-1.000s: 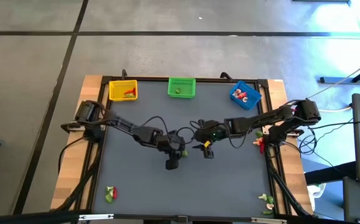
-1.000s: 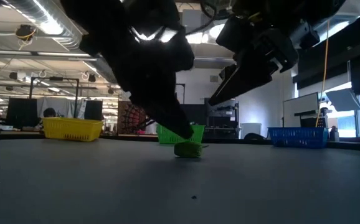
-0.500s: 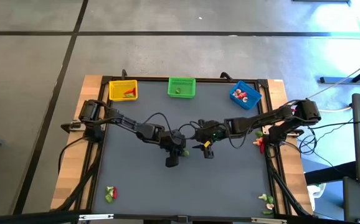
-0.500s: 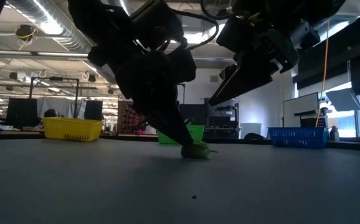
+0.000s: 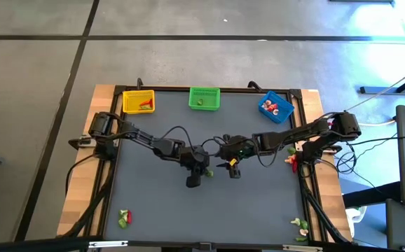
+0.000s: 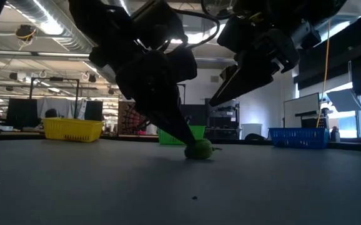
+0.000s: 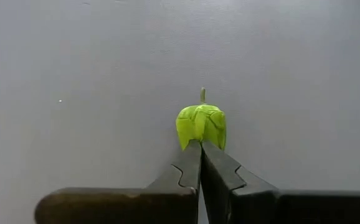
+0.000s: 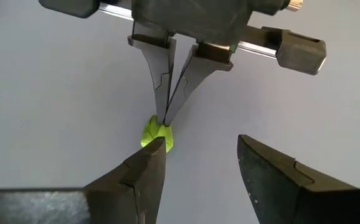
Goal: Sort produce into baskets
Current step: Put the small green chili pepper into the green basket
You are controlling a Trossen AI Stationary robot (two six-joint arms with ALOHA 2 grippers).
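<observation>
A small green produce piece (image 7: 201, 124) with a short stem lies on the grey table mid-way across (image 5: 207, 170), its underside on the mat (image 6: 198, 150). My left gripper (image 7: 200, 146) is shut, its fingertips meeting right at the piece's near side (image 8: 164, 121). My right gripper (image 8: 198, 149) stands open just beyond the piece, above the table and touching nothing (image 6: 221, 94). The yellow basket (image 5: 138, 102), green basket (image 5: 204, 99) and blue basket (image 5: 276, 106) stand along the far edge, each with produce inside. My left gripper's shut fingertips (image 7: 192, 152) touch the green piece's near edge (image 7: 198, 142), slanting down from the table's left. The body of the piece sits ahead of the tips on the table. Whether a sliver of it is pinched between them, I cannot tell.
Loose produce lies at the near left corner (image 5: 124, 218), the near right corner (image 5: 300, 227) and by the right edge (image 5: 293, 162). Cables loop over both arms at mid-table. Open grey mat lies toward the near edge.
My left gripper has shut at the green piece. The piece has slid a little along the table toward the right, ahead of the closing fingertips, and stays on the mat.
</observation>
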